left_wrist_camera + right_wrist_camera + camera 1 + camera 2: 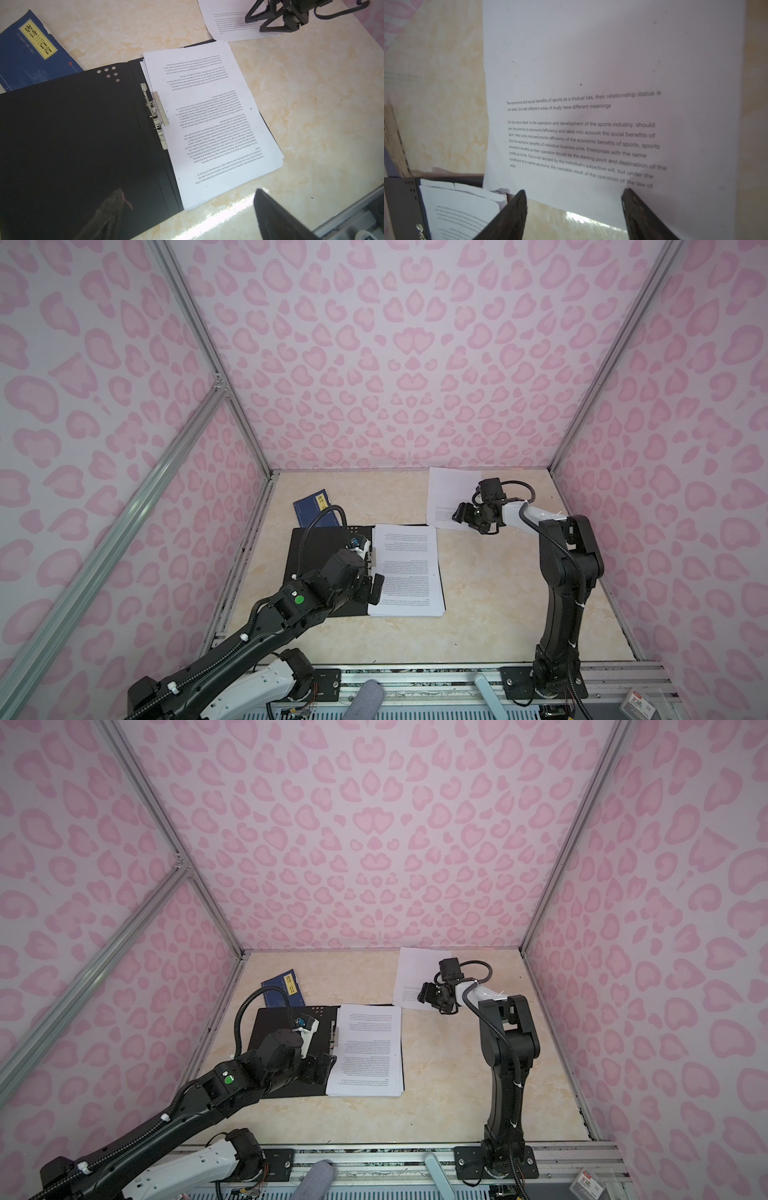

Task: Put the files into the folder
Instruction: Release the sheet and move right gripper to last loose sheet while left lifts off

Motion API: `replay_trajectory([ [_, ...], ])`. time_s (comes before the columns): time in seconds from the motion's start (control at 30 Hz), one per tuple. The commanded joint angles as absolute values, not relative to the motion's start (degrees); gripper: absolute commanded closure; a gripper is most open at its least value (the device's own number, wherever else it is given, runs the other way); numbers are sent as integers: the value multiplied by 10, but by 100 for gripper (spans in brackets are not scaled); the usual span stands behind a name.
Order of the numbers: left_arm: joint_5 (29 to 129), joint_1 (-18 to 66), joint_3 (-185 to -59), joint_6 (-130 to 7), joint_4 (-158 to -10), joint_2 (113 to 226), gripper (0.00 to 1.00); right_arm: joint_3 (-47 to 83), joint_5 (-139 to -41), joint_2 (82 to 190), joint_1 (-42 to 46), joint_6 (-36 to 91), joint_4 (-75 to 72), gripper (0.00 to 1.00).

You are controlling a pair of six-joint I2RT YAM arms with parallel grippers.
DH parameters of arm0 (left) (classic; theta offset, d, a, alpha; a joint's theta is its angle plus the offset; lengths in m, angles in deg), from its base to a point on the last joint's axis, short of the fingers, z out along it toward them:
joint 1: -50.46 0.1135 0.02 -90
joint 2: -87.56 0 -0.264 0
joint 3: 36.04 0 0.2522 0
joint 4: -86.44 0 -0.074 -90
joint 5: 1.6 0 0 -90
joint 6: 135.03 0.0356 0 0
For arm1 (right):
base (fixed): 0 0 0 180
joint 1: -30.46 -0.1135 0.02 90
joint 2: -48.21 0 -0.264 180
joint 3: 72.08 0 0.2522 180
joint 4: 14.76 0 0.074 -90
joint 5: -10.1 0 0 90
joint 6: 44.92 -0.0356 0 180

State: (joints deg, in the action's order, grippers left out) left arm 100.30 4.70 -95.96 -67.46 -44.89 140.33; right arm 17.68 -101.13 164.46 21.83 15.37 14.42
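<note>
The folder (328, 541) lies open and flat on the table (478, 593), black inside up, close to the left edge and about midway between the near and far edges. A stack of papers (405, 568) covers its right half, with the printed text upside down in both top views. The stack's left edge sits against the metal clip (156, 112) beside the spine, and its sheets are slightly fanned at the corners.

One loose sheet (446, 493) lies apart from the stack at the far edge of the table, right of the middle. Its near corner comes up to the folder's far right corner (whether they overlap I cannot tell).

A blue booklet (313, 512) with a yellow label lies toward the far left, and its near end is tucked under the folder's far left corner.

The left gripper (188, 192) hangs over the folder near the stack's near left corner, with its jaws spread as wide as they go and nothing between them.

The right gripper (574, 192) is low over the near edge of the loose sheet. Its jaws are well apart and hold nothing. One fingertip (628, 193) is over the paper and the other is at the paper's edge (contact with the sheet is unclear).
</note>
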Motion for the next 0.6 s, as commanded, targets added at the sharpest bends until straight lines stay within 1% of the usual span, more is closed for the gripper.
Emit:
replay_trajectory([
  [0.0,978,47,-989,-668,-467,1438,1,96,-1027,1606,247,115,162,26],
  [0.27,893,47,-1052,-662,-506,1552,9,-115,-1066,1417,335,92,139,26],
  [0.43,825,47,-1103,-673,-528,1648,17,-181,-1053,1312,352,108,196,26],
  [0.57,789,37,-1144,-687,-542,1727,21,-202,-1018,1217,367,109,250,25],
])
